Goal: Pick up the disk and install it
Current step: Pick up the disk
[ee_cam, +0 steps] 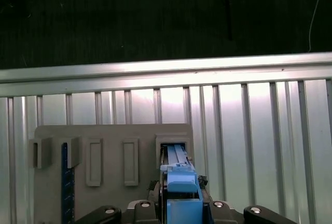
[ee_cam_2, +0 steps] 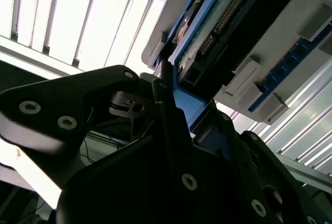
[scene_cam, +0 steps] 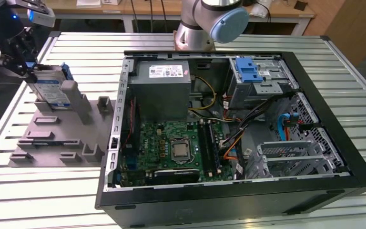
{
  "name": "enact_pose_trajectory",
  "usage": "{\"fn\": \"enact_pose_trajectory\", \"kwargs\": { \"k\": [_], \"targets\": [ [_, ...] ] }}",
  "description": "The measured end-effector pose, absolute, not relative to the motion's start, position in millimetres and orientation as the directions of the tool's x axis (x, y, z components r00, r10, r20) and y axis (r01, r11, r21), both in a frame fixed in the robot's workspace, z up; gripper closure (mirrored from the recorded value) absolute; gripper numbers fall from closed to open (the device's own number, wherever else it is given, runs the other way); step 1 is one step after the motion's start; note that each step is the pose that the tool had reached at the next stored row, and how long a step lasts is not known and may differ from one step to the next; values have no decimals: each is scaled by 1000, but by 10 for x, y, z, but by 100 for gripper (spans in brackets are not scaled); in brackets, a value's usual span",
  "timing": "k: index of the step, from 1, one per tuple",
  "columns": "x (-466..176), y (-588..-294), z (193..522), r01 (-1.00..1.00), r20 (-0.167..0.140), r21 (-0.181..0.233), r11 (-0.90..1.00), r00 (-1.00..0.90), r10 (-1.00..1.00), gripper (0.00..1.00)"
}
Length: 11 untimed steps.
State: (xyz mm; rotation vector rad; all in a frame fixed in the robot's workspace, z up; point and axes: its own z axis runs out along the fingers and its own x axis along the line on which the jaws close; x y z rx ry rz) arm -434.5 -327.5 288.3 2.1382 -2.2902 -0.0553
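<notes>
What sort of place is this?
Probably a robotics lab bench for PC assembly trials: an open black desktop computer case on a slatted aluminium table, a grey plastic parts fixture beside it, and wooden workbenches behind.

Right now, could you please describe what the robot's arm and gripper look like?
The arm is a silver-grey tube with a round pale-blue joint cap. The gripper is matt black and angular, its housing studded with silver screw heads in both wrist views.
</notes>
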Motion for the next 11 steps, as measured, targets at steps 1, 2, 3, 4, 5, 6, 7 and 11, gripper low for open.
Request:
{"fn": "enact_pose_trajectory", "kwargs": {
  "k": [1,2,3,4,5,6,7,11],
  "targets": [
    [-4345,-3275,2884,-997,-18,31,64,-65,-998,63],
    [-4345,-3275,2883,-997,-18,31,64,-65,-998,63],
    [-4345,-3275,2883,-997,-18,31,64,-64,-998,63],
    [-4345,-3275,2884,-998,-18,31,63,-64,-998,63],
    [-4345,-3274,2884,-998,-18,31,63,-64,-998,63],
    [-4345,-3275,2884,-998,-18,31,63,-64,-998,63],
    [-4344,-3274,2885,-998,-18,31,63,-64,-998,63],
    [-4344,-3275,2895,-998,-18,31,63,-64,-998,63]
  ]
}}
